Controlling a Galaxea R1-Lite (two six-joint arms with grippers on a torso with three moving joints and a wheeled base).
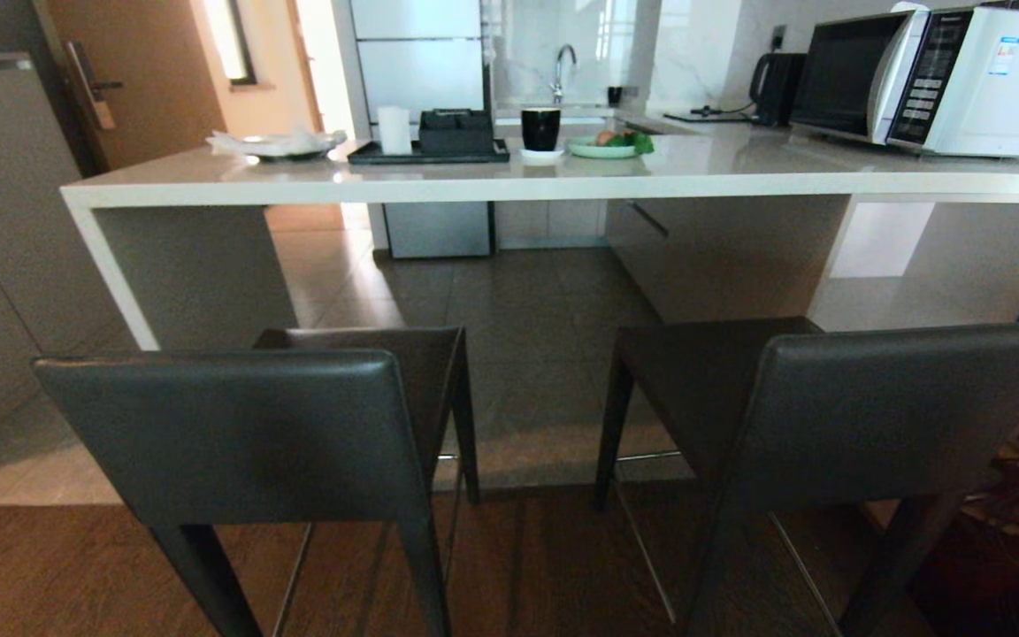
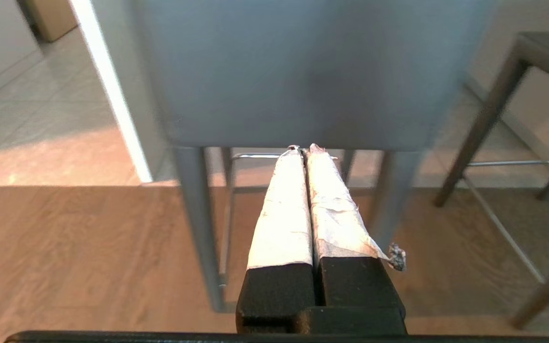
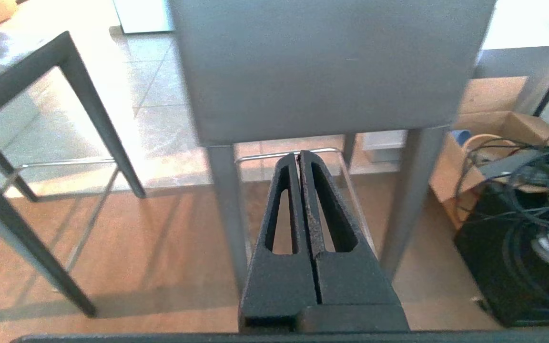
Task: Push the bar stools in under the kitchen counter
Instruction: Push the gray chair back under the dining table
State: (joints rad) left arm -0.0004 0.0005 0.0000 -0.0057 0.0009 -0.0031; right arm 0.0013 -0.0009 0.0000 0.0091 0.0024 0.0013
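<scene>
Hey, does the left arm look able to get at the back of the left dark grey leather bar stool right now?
Probably yes: the left end effector, shut, points straight at the left dark grey leather bar stool's backrest, with nothing between them.

The 2 bar stools, left stool point(image 1: 235, 433) and right stool point(image 1: 872, 416), are dark grey with dark legs and chrome footrest bars. The kitchen counter point(image 1: 739, 172) is glossy pale grey-white. On it: a white microwave point(image 1: 934, 80) with a black door, a black mug point(image 1: 540, 128), a black tray point(image 1: 428, 155), a green plate point(image 1: 602, 150). The floor point(image 1: 545, 566) is brown wood, then grey tile. The left gripper point(image 2: 304, 150) has white-wrapped fingers; the right gripper point(image 3: 299, 155) is black.
</scene>
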